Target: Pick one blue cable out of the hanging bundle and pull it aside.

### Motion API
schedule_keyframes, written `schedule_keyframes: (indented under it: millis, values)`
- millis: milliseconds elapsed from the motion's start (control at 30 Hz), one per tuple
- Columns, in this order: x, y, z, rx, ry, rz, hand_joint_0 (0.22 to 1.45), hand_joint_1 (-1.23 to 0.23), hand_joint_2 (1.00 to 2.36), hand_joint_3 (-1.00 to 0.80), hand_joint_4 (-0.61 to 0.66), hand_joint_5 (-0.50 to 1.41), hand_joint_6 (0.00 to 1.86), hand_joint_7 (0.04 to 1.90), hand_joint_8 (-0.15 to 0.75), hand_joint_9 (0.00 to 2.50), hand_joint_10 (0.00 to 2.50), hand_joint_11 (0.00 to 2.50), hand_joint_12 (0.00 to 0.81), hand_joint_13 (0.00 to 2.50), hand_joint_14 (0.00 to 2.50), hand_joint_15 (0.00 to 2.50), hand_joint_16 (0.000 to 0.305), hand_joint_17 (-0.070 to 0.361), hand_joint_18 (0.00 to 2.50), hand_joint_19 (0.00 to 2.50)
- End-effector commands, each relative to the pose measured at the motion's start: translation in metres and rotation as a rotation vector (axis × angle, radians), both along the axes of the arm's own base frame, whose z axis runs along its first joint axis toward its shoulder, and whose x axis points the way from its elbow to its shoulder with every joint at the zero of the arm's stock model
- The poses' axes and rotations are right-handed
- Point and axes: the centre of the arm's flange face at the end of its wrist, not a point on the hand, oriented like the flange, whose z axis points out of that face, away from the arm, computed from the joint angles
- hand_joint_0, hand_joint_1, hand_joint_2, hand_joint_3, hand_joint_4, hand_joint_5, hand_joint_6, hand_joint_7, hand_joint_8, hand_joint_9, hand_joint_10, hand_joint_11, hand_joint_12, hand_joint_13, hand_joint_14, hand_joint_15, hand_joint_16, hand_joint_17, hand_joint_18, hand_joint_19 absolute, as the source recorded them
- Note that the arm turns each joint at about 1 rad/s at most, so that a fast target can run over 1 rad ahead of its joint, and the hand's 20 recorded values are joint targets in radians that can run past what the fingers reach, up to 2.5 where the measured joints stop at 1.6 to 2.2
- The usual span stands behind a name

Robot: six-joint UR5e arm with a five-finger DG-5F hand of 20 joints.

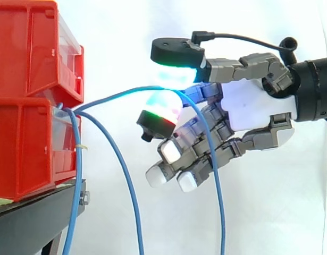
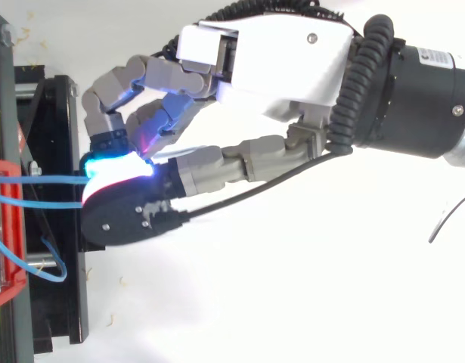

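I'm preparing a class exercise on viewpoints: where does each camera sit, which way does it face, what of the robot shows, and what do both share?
Side view: beside the work, level across it, red bins left; the hand extends in from the right.
Top view: overhead, facing down; hand and arm extend in from the right.
Shared: red bins, hand, the blue cable it pinches.

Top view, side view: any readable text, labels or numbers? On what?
Small white label on the black wrist, top view: print too small to read.
Red bins: no text visible.
Hand and the blue cable pinched in it: no text visible.
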Motion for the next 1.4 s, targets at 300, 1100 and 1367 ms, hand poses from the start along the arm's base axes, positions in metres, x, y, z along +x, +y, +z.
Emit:
schedule_keyframes:
  millis: [300,1100,1367]
  values:
    - [0.0002,0.0004,0.0013,0.002,-0.003,0.002,0.45,-0.55,1.00,-0.50,0.17,-0.15,0.83,1.21,0.335,0.88,0.02,0.66,0.386,0.60,0.01,0.35,0.059,0.134,0.67,0.46]
    - [0.0005,-0.0009,0.0022,0.001,-0.005,-0.001,0.48,-0.70,1.00,-0.50,0.14,-0.18,0.80,1.13,0.307,0.74,0.02,0.63,0.369,0.56,0.02,0.35,0.058,0.131,0.64,0.46]
    - [0.0003,-0.0009,0.0020,0.000,-0.004,-0.001,0.56,-0.26,1.01,-0.36,0.11,-0.13,0.69,1.20,0.312,0.85,0.02,0.62,0.362,0.63,0.02,0.39,0.054,0.122,0.65,0.55]
